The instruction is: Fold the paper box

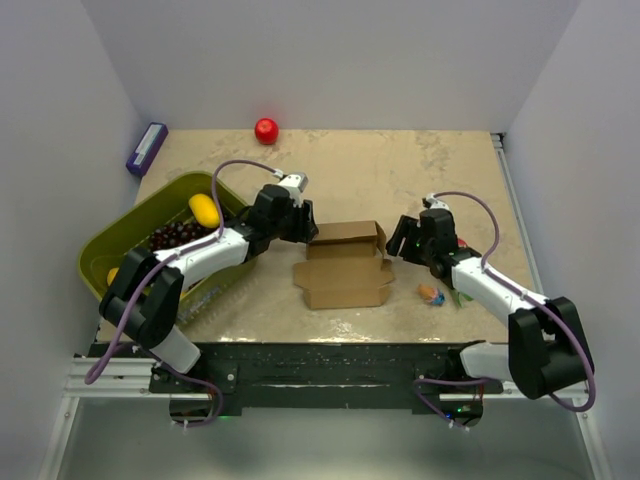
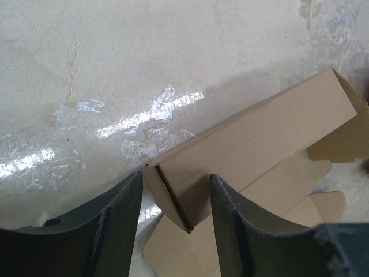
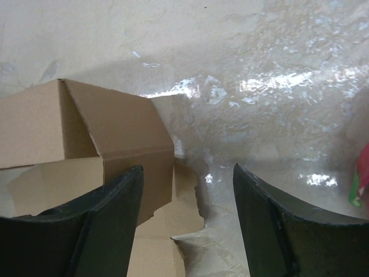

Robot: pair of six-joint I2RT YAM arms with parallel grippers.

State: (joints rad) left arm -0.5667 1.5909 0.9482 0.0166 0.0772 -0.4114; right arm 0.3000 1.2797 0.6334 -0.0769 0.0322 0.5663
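Left gripper (image 2: pixel 174 176): jaws parted and straddling the left end of the paper box (image 2: pixel 259 133). The raised wall's end sits right between the fingers, with a sliver of gap on either side. Over to the right gripper (image 3: pixel 187 168): jaws wide, nothing in them. The box's upright end flap stands just beside one finger, and there's mostly bare table (image 3: pixel 259 86) between the tips. From above, the box lies half-folded mid-table, flaps splayed, a gripper at each end.
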